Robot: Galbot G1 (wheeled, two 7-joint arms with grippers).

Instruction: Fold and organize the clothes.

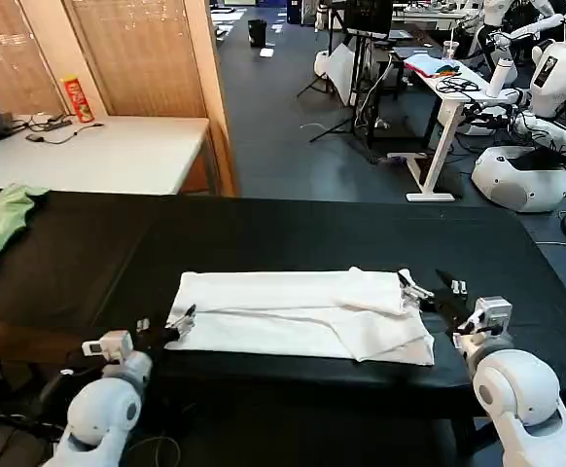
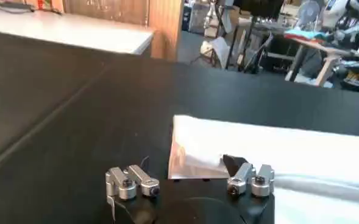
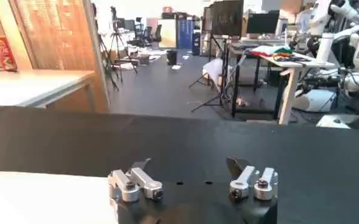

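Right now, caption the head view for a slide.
Both open grippers, left and right, flank the folded white T-shirt on the black table.

No text, brand, number or sign can be read anywhere. The white T-shirt (image 1: 302,313) lying folded on the black table (image 1: 264,238) shows only plain cloth, with no print facing up. The red-and-yellow can (image 1: 77,98) on the white table (image 1: 118,151) behind carries some printing, but it is too small to make out.
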